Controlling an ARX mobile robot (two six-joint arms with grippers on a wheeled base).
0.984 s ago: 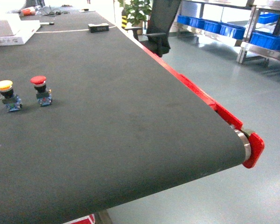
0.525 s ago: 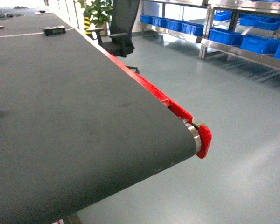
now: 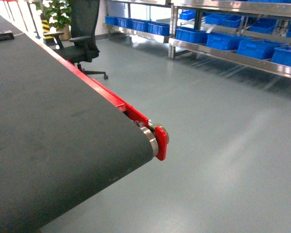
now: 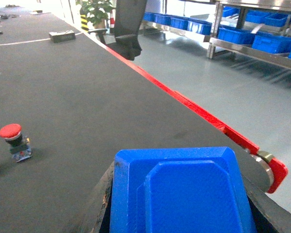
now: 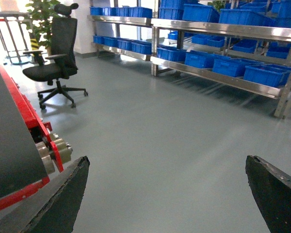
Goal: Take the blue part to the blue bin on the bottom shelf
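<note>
Matte black belt (image 3: 48, 126), glossy floor (image 3: 223, 145), ribbed blue bins (image 3: 223, 41).

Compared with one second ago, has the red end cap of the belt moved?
No. The red end cap and the office chair both slid left in view; the camera turned right.

Site: factory or warehouse floor. Evidence: long black conveyor belt with red side rail (image 3: 63, 145), stainless-steel racks (image 3: 233, 56) holding bright-blue plastic crates (image 3: 254, 47), grey sealed floor (image 3: 218, 145).
</note>
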